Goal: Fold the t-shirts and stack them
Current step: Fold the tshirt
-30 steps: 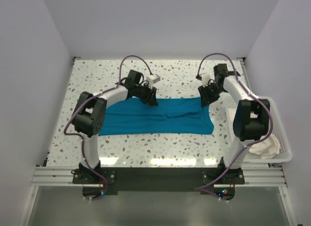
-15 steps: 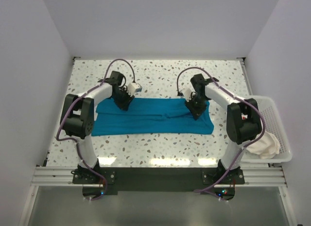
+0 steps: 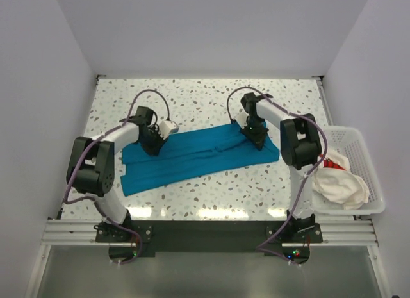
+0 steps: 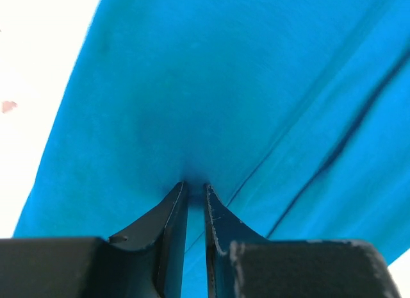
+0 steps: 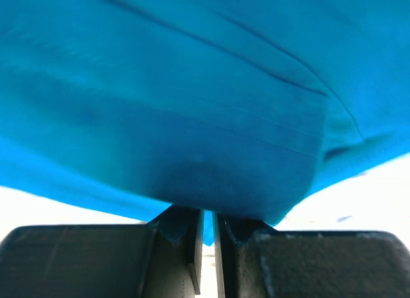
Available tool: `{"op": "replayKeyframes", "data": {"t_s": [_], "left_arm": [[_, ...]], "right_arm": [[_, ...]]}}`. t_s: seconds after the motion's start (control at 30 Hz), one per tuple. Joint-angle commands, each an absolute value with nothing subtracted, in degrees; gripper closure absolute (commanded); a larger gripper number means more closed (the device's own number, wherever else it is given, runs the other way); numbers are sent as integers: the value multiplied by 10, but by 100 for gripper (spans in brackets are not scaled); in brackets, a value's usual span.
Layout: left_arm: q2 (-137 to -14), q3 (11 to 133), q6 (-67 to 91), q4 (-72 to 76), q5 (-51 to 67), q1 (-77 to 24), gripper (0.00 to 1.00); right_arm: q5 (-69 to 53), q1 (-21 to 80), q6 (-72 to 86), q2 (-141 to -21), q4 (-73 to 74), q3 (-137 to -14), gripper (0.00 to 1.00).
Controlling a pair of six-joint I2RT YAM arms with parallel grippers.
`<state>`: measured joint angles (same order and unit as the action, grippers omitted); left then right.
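A teal-blue t-shirt [image 3: 198,156], folded into a long strip, lies slanted across the speckled table. My left gripper [image 3: 152,146] is down on its left part, near the far edge. In the left wrist view the gripper [image 4: 194,186] has its jaws almost together, with teal cloth [image 4: 211,86] pinched between them. My right gripper [image 3: 255,135] sits on the strip's right part. In the right wrist view this gripper [image 5: 208,215] is shut on a fold of the cloth [image 5: 192,86]. A white t-shirt with red marks [image 3: 343,186] lies crumpled in the basket.
The white mesh basket [image 3: 351,132] stands at the table's right edge, beside the right arm's base. White walls enclose the table on the left, back and right. Bare speckled tabletop [image 3: 211,99] shows behind the shirt and in front of it.
The left gripper moved left, and both grippers came down on the shirt and closed on it. The strip's right end has swung toward the back. The white shirt in the basket now shows more.
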<state>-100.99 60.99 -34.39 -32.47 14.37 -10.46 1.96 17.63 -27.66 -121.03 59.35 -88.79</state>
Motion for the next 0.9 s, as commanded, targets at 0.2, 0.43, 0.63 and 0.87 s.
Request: {"op": "replayKeyframes", "data": {"t_s": [0.2, 0.43, 0.63, 0.87], "left_arm": [[-920, 526, -330, -424, 245, -103, 78], [-860, 634, -326, -442, 283, -115, 69], [-908, 682, -352, -432, 251, -212, 70], [-971, 681, -374, -392, 184, -318, 71]], "right_arm": [[119, 177, -290, -1461, 413, -1256, 88], [137, 178, -336, -1449, 244, -1261, 80], [129, 177, -324, -1340, 202, -1202, 76], [51, 164, -272, -1261, 313, -1164, 71]]}}
